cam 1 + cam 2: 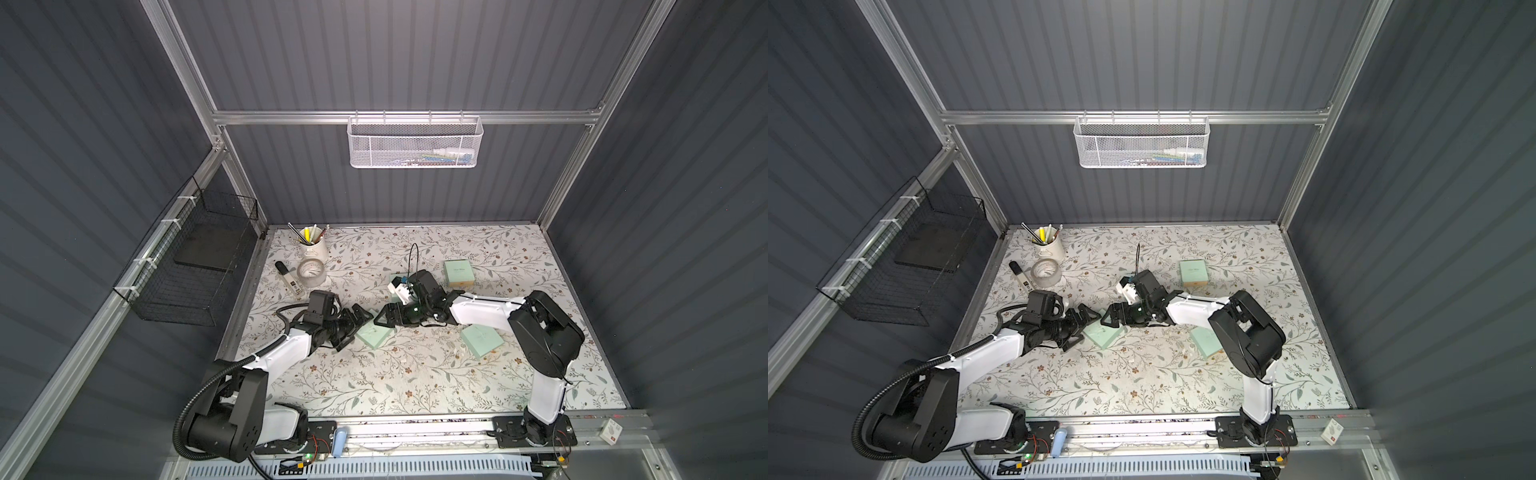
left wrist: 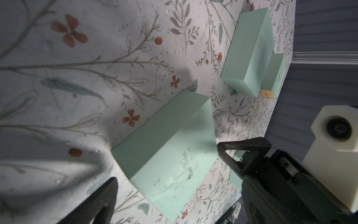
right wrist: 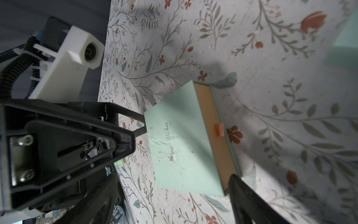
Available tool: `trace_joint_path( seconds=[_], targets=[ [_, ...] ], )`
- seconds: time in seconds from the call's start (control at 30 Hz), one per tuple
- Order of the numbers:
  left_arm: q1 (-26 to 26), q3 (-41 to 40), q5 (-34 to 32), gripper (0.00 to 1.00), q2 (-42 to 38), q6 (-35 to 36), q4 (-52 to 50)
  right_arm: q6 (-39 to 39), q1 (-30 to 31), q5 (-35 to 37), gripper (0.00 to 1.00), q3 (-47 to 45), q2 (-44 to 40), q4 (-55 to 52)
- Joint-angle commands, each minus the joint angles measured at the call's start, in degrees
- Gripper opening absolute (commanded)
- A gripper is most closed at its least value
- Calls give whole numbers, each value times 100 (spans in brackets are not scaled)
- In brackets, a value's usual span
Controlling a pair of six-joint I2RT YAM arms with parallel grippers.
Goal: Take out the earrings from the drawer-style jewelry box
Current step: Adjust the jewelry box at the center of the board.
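The mint-green jewelry box (image 1: 374, 338) lies flat mid-worktop (image 1: 415, 386), set cornerwise to the worktop's edges. Its long tan drawer front (image 3: 209, 108), with a small pull tab, faces away from the left gripper (image 1: 354, 330). The drawer sits shut, so the earrings are hidden. Both grippers flank the box with fingers spread, holding nothing. One finger of the right gripper (image 1: 381, 322) is close by the drawer front's corner. A second mint box (image 1: 459, 272) and a third (image 1: 482, 341) lie well apart to the right.
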Motion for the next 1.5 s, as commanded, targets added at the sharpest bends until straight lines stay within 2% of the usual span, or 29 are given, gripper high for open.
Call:
trace_joint_path(
  seconds=[0.0,0.23,0.4,0.6,0.83,1.0,1.1,1.2,1.3,1.47],
  targets=[
    [36,-54,304,100,192,50,410,117,55,-207,89,-213,29,316],
    [-61,83,607,100,507,264,644,319,83,-192,89,-727,-222,710],
    [-483,189,646,100,905,151,965,537,92,-21,89,-1243,-555,964],
    [-973,382,437,100,1290,-16,1271,868,106,474,89,-1981,-1059,1136],
    [-1045,513,483,100,1472,-65,1404,1266,45,1143,90,-2769,-1743,1158],
    [-1045,509,5,100,1135,144,874,1368,-37,1204,89,-3090,-2259,1003],
    [-1019,678,-362,100,714,514,165,1399,-101,1378,83,-3233,-2635,779],
    [-1019,794,-414,100,242,972,-228,1443,-277,1376,69,-3325,-2861,700],
    [-1028,893,196,100,77,1405,-264,1395,-350,1349,58,-3234,-2830,674],
    [-1121,838,1318,100,280,1514,202,1381,-372,1125,43,-2927,-2352,780]
  ],
)
